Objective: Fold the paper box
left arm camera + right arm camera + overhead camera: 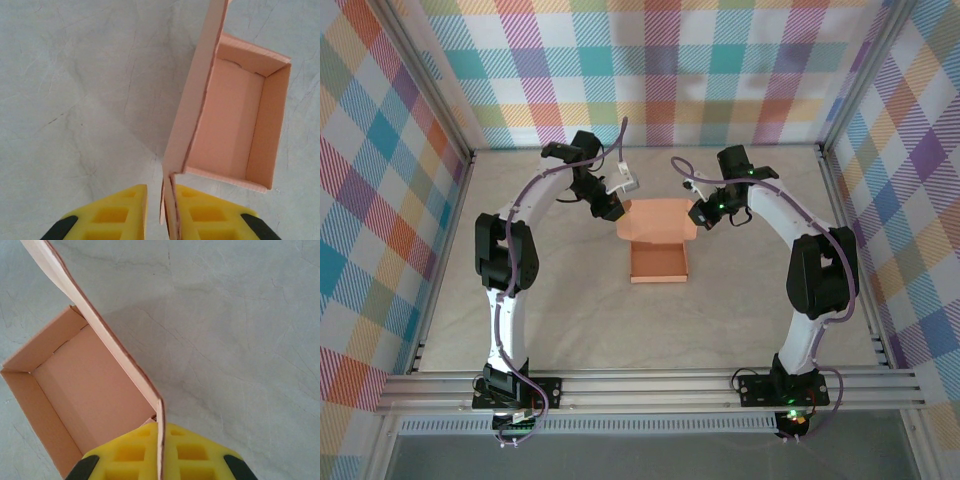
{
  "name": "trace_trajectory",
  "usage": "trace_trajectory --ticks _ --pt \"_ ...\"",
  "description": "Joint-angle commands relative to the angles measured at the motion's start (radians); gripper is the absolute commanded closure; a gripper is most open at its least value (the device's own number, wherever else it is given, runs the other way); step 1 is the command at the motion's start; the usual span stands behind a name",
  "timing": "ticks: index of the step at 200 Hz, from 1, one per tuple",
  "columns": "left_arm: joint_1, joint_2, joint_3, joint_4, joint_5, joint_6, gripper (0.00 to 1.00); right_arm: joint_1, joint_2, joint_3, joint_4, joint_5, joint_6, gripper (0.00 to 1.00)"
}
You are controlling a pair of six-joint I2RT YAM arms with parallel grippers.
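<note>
Yellow left fingers [115,212] are seen slightly parted around the raised lid flap [199,90] of the paper box [658,262], mid-frame on the table [550,320]; the right fingers [130,455] are clamped on it. Lid closing is judged in hand; next, the flap must be lowered over the open box.

paper box [658,262] standing central, lid flap [658,218] upright (a thin wall), bare table [560,320] all around

Salmon-orange paper box [658,262], yellow fingers [112,215], pale grey table [570,320], plaid walls [670,60]
</note>
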Motion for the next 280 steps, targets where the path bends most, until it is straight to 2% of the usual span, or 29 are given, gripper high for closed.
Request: trace_trajectory --ticks 1,46,91,120,140,186,234,280 --pt "-0.008 0.034 0.029 -0.028 -0.002 -0.002 0.8 0.008 -0.036 -0.014 -0.006 -0.003 -0.025 1.0" --pt "-0.009 0.038 0.036 -0.038 0.012 0.0 0.8 0.007 -0.032 -0.014 -0.005 0.002 -0.025 1.0" --pt "-0.009 0.048 0.055 -0.059 0.01 -0.003 1.0 0.009 -0.041 -0.015 -0.008 0.001 -0.022 1.0" --pt "-0.015 0.036 0.059 -0.048 0.007 -0.023 1.0 0.019 -0.062 -0.036 0.027 0.042 0.0 1.0" --pt "-0.021 0.023 0.05 -0.013 -0.021 -0.077 1.0 0.039 -0.093 -0.066 0.086 0.131 0.048 1.0" --pt "-0.036 -0.062 -0.068 0.215 -0.096 -0.296 1.0 0.076 -0.193 -0.177 0.233 0.301 0.177 1.0" --pt "-0.102 -0.177 -0.219 0.453 -0.257 -0.49 1.0 0.119 -0.245 -0.237 0.348 0.469 0.303 1.0" --pt "-0.166 -0.272 -0.369 0.633 -0.412 -0.639 1.0 0.146 -0.275 -0.29 0.474 0.545 0.488 1.0"
